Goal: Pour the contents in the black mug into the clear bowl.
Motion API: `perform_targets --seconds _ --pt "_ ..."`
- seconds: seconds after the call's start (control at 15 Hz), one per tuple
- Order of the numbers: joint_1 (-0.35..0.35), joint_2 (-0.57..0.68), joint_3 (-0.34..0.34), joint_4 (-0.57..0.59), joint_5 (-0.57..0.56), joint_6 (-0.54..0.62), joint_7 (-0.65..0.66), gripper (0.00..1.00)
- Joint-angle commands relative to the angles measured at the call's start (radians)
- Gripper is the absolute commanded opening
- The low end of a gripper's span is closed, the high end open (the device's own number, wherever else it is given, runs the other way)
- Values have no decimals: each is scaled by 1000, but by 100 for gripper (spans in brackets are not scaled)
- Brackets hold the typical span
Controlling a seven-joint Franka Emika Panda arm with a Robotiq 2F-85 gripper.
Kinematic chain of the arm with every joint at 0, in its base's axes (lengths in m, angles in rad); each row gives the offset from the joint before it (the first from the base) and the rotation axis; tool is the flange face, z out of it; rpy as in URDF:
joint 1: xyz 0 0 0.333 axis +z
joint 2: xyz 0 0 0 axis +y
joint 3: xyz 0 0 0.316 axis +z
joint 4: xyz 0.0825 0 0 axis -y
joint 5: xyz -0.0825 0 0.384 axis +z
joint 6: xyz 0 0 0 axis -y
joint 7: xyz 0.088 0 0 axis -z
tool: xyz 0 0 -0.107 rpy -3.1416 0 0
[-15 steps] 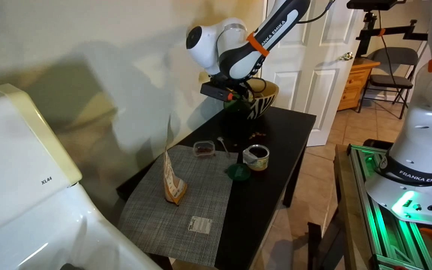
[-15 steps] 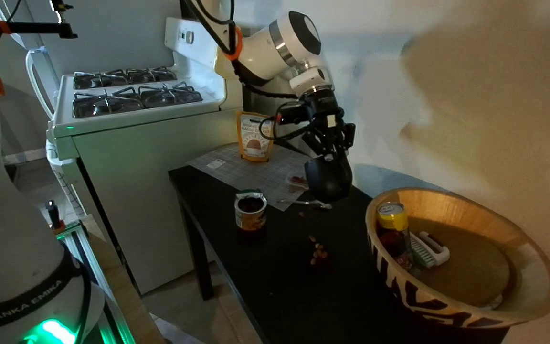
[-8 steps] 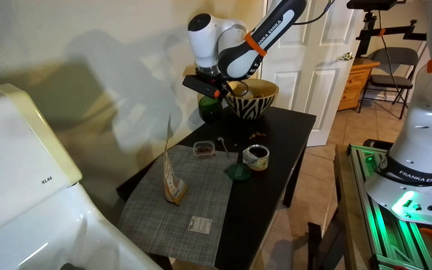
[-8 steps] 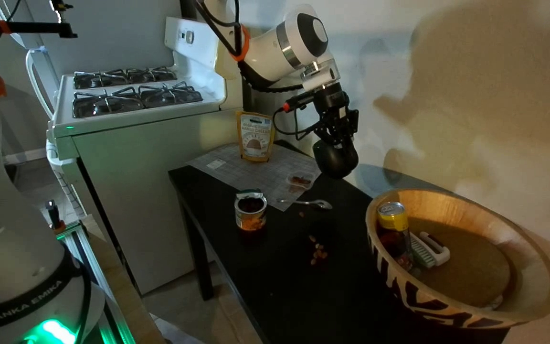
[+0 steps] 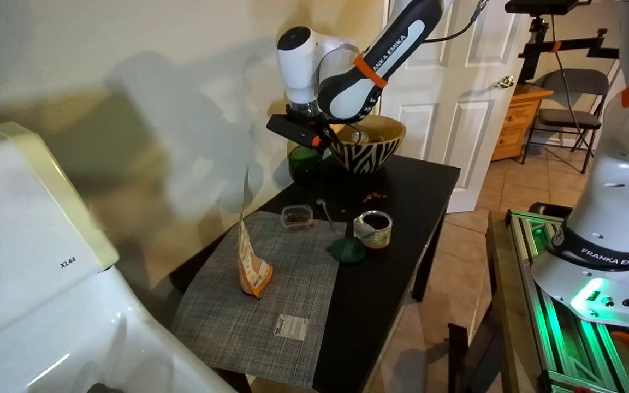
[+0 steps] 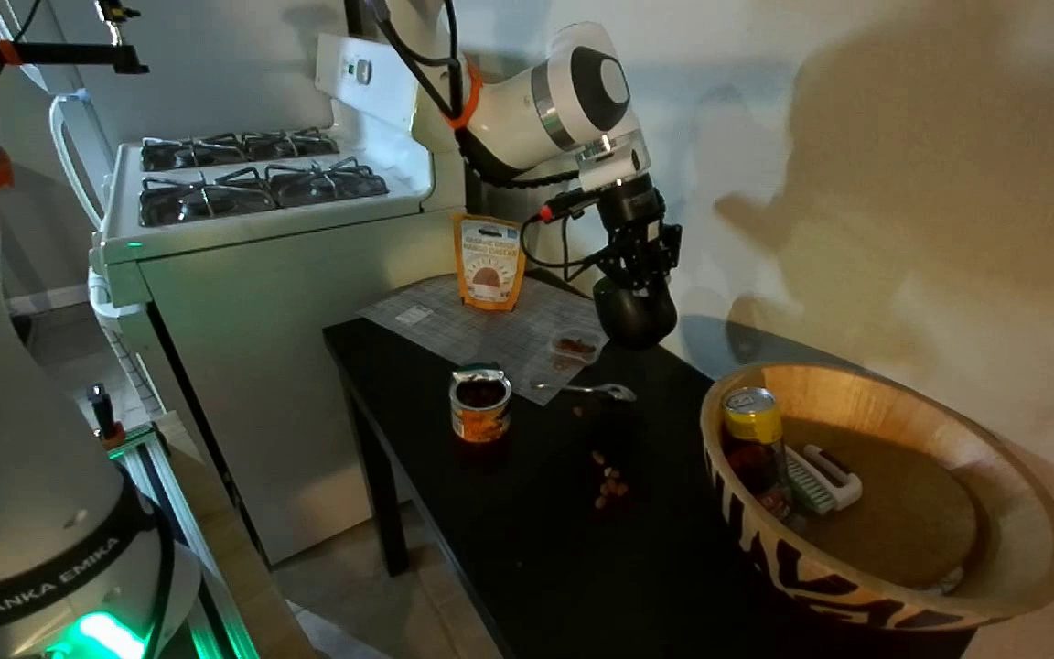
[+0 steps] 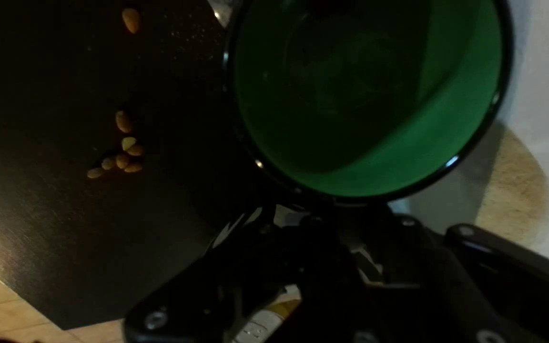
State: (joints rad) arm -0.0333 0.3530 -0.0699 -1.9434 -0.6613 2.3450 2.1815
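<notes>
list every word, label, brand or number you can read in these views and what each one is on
"XL44": stove
"FRANKA EMIKA": robot base
"ANKA EMIKA", start not showing: robot arm
"MANGO": pouch; the rest of its print is too blurred to be sure
Too small to read: paper label on the placemat
Too blurred to read: tin, drink can

exterior views are sharing the table [image 6: 573, 567] from opposite short edges; the wrist view is closely overlooking the mug [image 7: 365, 100].
</notes>
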Motion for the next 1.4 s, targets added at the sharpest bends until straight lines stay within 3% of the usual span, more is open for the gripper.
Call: perform_targets --seconds 0.0,0.73,1.33 --pt "17 7 -23 -9 167 -46 30 5" --pt "14 56 -147 7 419 -59 223 5" --pt "10 112 -183 2 554 -68 478 5"
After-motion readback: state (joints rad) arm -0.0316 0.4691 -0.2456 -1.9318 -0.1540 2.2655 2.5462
